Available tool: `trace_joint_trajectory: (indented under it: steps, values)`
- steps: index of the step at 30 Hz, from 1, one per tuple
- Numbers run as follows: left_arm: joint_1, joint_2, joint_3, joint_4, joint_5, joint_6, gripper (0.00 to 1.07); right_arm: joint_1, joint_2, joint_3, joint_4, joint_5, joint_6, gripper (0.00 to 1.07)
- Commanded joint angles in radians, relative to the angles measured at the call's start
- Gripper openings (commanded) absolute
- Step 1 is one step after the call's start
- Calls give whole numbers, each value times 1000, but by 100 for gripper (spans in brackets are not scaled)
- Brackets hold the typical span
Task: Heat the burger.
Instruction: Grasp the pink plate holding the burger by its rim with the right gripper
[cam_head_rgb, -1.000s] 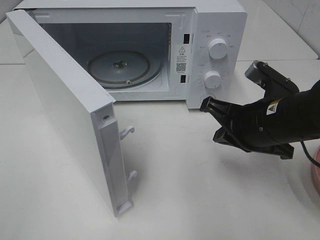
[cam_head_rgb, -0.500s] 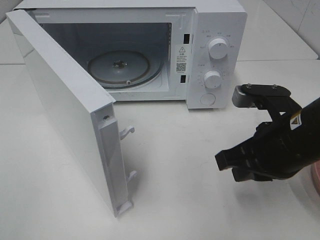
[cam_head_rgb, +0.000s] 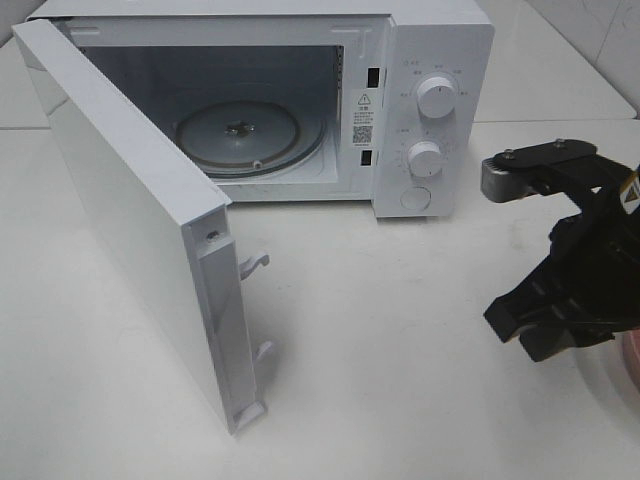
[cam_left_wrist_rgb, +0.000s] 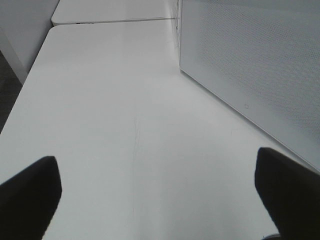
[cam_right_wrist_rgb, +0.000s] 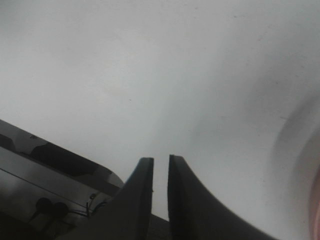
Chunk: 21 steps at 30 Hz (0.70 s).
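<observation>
While the microwave (cam_head_rgb: 420, 60) stands with its door (cam_head_rgb: 130, 220) swung open, we find no burger in any view.
Our right gripper (cam_head_rgb: 515, 330), lower right of the frame, has fingers barely parted on nothing; our left gripper (cam_left_wrist_rgb: 157, 192) is spread wide above the table (cam_left_wrist_rgb: 125, 100).

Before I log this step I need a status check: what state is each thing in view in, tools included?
microwave door: swung wide open.
glass turntable: seated inside, nothing on it.
left tool: jaws wide apart, empty.
right tool: jaws a narrow slit apart, nothing between them.
pink plate: at the picture's edge, mostly cut off; contents cannot be told.
</observation>
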Motion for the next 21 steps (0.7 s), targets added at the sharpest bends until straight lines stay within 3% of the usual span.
trace_joint_trajectory:
  steps: [1,3,5,6,7,9,10,13,21]
  values:
    - [-6,-21,4,-6,-10,1,98,-82,-4,-9,-57,63,-24,30]
    - [-6,-21,4,-6,-10,1,98,-101,-4,-9,-75,74,-24,36]
    - [-6,-21,4,-6,-10,1,98,-146,-4,-9,-122,89,-27,54]
    - [-6,-21,4,-6,-10,1,98,-146,-4,-9,-122,89,-27,54]
    - [-6,-21,4,-6,-10,1,98,-181,-4,-9,-150,88,-27,67]
    - [-6,-21,4,-6,-10,1,98,-198,-4,-9,-160,88,-27,72]
    - [-6,-21,4,-6,-10,1,98,-227,-4,-9,-180,83,-27,82]
    - [-6,-21,4,-6,-10,1,98,-265,-4,-5,-209,65,-18,89]
    - [-6,-21,4,-6,-10,1,98,-337,12,-1,-222,8,-7,87]
